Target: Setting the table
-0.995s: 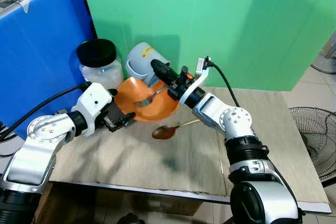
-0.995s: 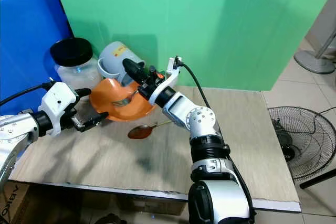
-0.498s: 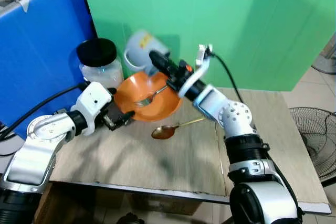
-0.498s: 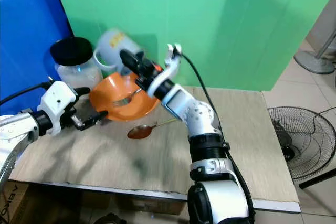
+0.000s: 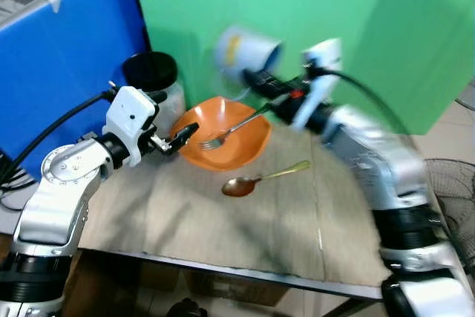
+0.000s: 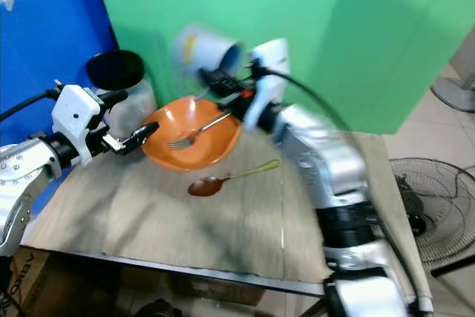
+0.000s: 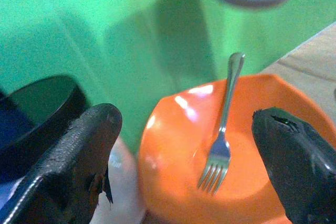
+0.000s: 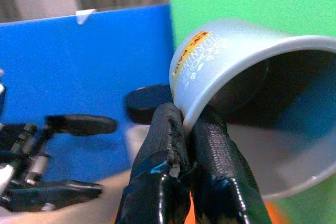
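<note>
Right wrist view: my right gripper (image 8: 185, 129) pinches the grey mug's (image 8: 247, 72) rim; left gripper (image 5: 174, 137) spread beside the orange bowl (image 5: 226, 142).

A green backdrop (image 5: 356, 27) and blue panel (image 5: 59, 72) stand behind the wooden table (image 5: 223, 235).

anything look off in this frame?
The grey cup hangs tipped on its side in the air above the orange bowl, pinched by its rim in the right tool. A fork lies inside the bowl. The spoon lies on the table. Nothing spilled.
</note>
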`<state>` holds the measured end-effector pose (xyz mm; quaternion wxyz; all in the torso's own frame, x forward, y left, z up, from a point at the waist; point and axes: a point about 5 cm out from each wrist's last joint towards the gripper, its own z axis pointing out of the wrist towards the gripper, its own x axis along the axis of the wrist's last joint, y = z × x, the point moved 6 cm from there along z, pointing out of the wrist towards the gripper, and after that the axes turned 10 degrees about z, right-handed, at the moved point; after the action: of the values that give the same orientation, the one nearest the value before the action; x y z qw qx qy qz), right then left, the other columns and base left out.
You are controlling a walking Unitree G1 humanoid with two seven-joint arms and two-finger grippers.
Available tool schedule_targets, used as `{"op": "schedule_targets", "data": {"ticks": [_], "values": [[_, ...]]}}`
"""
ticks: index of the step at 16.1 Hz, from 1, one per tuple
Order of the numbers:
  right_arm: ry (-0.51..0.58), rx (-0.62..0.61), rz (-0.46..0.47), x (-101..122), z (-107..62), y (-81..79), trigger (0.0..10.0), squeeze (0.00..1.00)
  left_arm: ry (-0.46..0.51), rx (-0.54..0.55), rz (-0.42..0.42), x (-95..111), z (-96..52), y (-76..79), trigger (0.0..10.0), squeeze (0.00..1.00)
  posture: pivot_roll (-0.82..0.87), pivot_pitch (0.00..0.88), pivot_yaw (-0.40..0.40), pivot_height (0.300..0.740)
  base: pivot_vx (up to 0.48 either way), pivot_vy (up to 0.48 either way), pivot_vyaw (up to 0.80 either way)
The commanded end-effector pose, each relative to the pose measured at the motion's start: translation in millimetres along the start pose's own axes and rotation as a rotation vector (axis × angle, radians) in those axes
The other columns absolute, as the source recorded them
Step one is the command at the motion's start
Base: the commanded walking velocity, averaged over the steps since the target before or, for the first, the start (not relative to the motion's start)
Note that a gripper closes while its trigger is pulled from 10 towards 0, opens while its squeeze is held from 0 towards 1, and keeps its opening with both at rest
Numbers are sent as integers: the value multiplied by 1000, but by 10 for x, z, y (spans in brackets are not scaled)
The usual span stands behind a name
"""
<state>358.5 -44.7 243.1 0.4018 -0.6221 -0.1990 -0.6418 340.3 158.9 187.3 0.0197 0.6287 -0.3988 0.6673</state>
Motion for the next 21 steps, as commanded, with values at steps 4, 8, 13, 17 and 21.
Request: {"op": "schedule_targets", "data": {"ticks": [4, 8, 13, 17, 21], "values": [[-46, -90, -283, 143, -280, 78, 0, 0, 81, -11, -4, 238, 74, 138, 10000, 1000, 121, 0, 14, 740, 0, 0, 0], [-14, -327, -310, 71, -703, 186, 0, 0, 60, 179, -88, 249, 170, 191, 10000, 929, 102, 0, 11, 740, 0, 0, 0], [19, -648, -259, -185, -1219, 292, 0, 0, 56, 313, -205, 307, 147, 345, 10000, 788, 98, 0, 12, 740, 0, 0, 0], [-33, -837, -248, -412, -1719, 186, 10000, 0, 1, 345, -234, 178, -26, 569, 10000, 388, 87, 0, 30, 740, 0, 0, 0], [-31, -789, -233, -476, -1563, 129, 10000, 0, -9, 293, -247, 172, 6, 720, 10000, 157, 90, 0, 31, 740, 0, 0, -139]]}}
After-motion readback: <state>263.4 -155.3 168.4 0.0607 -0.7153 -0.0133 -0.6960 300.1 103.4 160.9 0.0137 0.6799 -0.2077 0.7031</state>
